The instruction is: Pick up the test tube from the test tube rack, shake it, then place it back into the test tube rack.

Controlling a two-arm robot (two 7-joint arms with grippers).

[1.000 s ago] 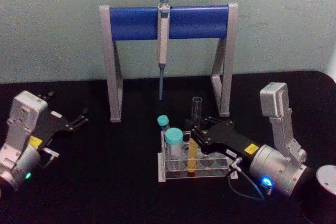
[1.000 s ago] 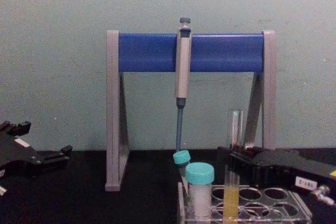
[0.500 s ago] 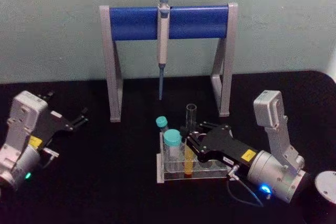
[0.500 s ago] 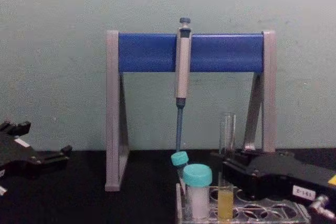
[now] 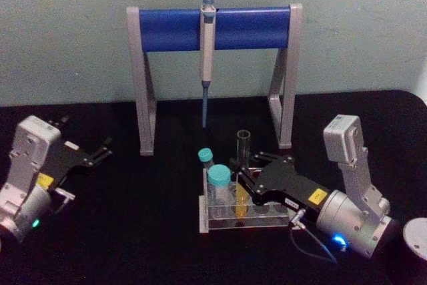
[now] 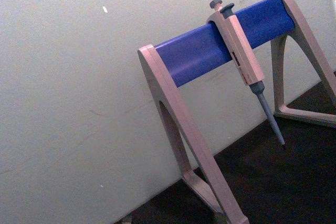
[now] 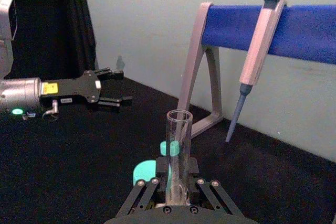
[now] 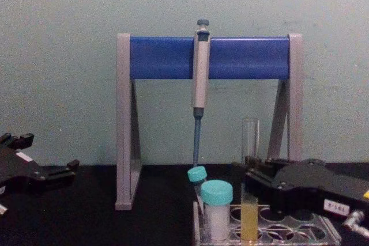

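The right pincer point(image 5: 244, 169) is closed on the upright test tube point(image 7: 178, 150), above its yellow liquid point(image 8: 249, 223), so the bottom sits guided in a hole of the test tube rack point(image 5: 269, 221) just below, while the left pincer point(image 5: 103, 148) rests open, well apart.

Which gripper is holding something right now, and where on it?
The right gripper grips the test tube around its middle, above the liquid; the left gripper is open, empty.
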